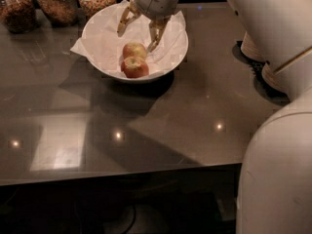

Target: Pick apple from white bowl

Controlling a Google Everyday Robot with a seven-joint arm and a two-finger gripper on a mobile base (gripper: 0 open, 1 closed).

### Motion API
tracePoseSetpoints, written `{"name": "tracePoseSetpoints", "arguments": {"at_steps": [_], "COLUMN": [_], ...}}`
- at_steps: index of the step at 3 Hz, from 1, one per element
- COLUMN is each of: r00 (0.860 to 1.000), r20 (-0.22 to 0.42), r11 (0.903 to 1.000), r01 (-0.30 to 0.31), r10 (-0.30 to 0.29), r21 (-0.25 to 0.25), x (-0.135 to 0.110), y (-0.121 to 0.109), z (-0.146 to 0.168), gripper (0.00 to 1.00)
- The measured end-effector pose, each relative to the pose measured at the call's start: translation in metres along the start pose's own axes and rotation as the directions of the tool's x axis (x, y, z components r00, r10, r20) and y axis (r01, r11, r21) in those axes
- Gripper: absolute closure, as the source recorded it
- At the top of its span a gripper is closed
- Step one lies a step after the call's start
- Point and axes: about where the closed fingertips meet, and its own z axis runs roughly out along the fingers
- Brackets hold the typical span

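While the apple (135,67) sits in the white bowl (168,70), the empty tool (138,37) hangs above, spread apart.

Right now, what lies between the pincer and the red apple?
Camera view: the paler apple sits between the red apple and the open pincer, inside the white bowl.

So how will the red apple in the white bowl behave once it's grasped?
The red apple looks round and rigid, so it would probably roll or nudge the paler apple beside it. The crumpled paper liner in the white bowl may shift beneath it. The tool hangs open above the bowl's far side.
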Motion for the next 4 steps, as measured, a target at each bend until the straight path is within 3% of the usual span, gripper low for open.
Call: {"name": "tracePoseSetpoints", "arguments": {"at_steps": [1, 4], "r00": [1.0, 0.998], "r20": [0.025, 0.057], "r11": [0.9997, 0.9986], "r01": [-0.008, -0.007], "r10": [0.008, 0.01], "r21": [-0.025, -0.052], "x": [0.001, 0.009], "y": [0.009, 0.023], "z": [0.015, 0.044], "gripper": [0.36, 0.3]}}
